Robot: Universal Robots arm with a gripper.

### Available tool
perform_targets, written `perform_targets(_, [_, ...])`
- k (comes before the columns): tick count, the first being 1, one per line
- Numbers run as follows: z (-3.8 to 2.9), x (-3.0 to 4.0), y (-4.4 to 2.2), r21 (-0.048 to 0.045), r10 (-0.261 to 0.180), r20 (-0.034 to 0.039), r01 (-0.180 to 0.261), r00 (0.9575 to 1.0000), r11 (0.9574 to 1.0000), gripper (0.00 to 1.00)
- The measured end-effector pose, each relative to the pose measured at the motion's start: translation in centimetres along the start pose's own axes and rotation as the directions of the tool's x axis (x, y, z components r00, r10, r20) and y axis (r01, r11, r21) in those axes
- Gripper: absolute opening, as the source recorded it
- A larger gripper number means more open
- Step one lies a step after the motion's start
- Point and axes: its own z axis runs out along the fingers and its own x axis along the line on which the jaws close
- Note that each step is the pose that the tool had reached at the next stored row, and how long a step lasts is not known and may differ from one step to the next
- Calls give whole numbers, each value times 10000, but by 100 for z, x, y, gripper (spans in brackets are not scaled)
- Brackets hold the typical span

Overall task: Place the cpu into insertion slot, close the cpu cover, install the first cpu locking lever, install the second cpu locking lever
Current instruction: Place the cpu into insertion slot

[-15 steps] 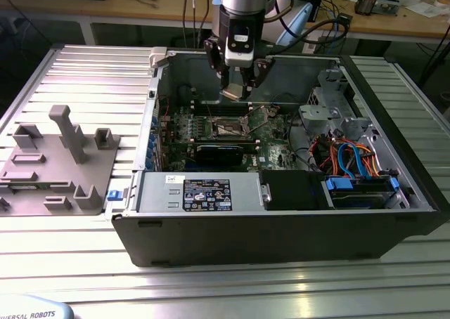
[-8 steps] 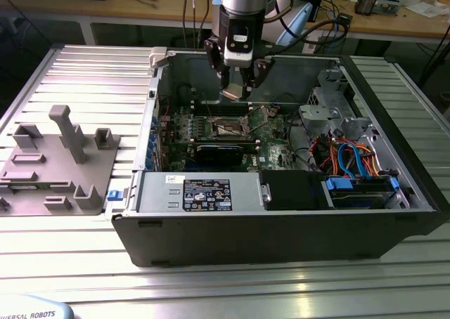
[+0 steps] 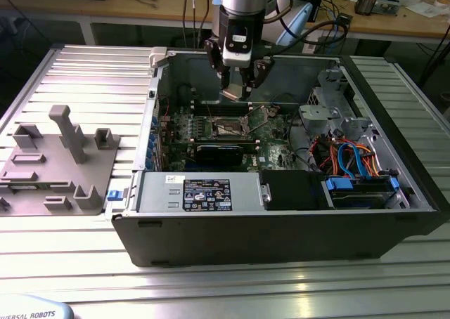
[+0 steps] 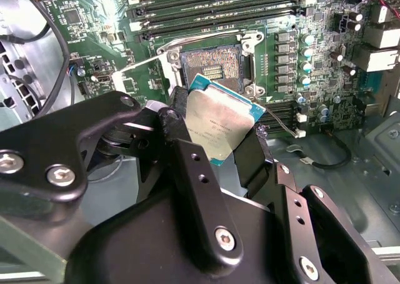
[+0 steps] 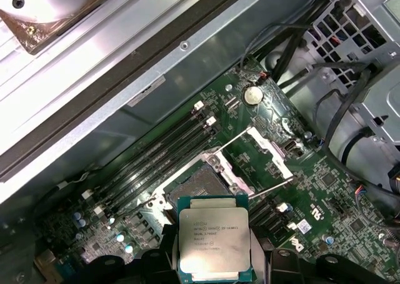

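My gripper (image 3: pixel 238 87) hangs inside the open computer case (image 3: pixel 281 228), shut on the cpu (image 3: pixel 234 92). The cpu (image 4: pixel 219 121) is a flat silver-topped square pinched by its edges between the black fingers (image 4: pixel 187 165). It hovers above the motherboard, a little off to one side of the insertion slot (image 4: pixel 209 65). The insertion slot (image 5: pixel 187 187) lies bare, dark in the middle with a silvery rim. The cpu cover (image 5: pixel 270 147) stands flipped open beside it. Two thin wire levers (image 5: pixel 269 190) are raised off the socket. In the first wrist view the cpu (image 5: pixel 212 237) overlaps the socket's near edge.
Long memory slots (image 4: pixel 219 2) run along one side of the socket. A grey power supply box (image 3: pixel 204 192) fills the case's front, and a drive cage with blue and orange cables (image 3: pixel 351 157) sits at the exterior view's right. A grey fixture plate (image 3: pixel 56 157) lies outside the case.
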Motion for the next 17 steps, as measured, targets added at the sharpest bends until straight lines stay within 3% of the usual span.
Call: perform_targets(17, [9, 0, 0, 2, 289, 13, -289, 9996, 9996, 54])
